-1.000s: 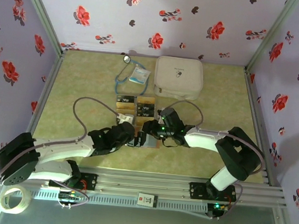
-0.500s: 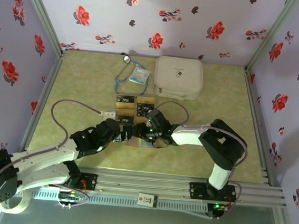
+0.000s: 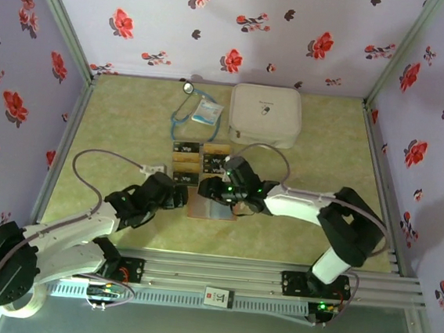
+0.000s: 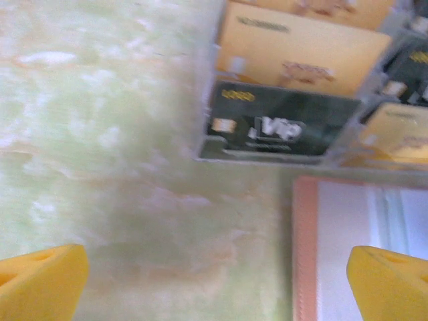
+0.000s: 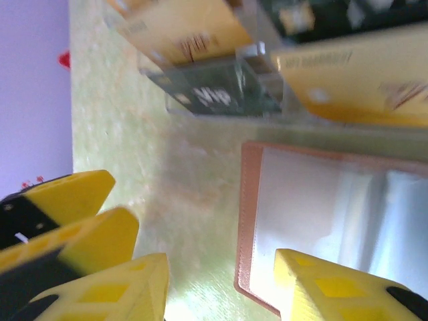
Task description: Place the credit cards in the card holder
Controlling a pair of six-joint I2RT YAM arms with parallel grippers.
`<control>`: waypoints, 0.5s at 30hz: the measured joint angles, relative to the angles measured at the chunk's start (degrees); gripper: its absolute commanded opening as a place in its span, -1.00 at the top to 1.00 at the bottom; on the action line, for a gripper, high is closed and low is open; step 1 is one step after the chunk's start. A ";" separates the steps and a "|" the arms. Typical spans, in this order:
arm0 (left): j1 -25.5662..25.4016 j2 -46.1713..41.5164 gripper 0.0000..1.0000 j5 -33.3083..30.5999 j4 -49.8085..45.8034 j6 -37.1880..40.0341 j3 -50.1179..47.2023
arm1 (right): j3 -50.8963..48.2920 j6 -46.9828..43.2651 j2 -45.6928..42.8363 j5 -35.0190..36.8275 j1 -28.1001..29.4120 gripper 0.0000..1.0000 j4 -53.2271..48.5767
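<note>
Both arms are shifting leftward by the holder (image 3: 216, 211).
Our left gripper (image 4: 214, 281) is hanging wide open, empty; our right gripper (image 5: 221, 287), parted and empty, is hovering over the holder's left edge. With the cards (image 3: 199, 158) lying just beyond, we're drawing away from the holder.

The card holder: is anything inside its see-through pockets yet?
The card holder lies open; the pockets that show look empty. The right gripper covers one corner, so that part cannot be seen.
</note>
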 measured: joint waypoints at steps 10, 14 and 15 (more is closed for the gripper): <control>14.62 5.16 -0.99 16.98 8.07 7.04 4.94 | 7.78 -14.73 -4.92 11.67 -4.61 0.10 -19.63; 16.39 9.07 -0.99 22.38 12.28 7.91 4.90 | 8.61 -19.28 -3.08 13.99 -4.48 0.10 -22.84; 16.63 9.84 -0.99 23.32 13.18 8.11 4.90 | 8.61 -19.91 -2.47 14.21 -4.46 0.09 -23.28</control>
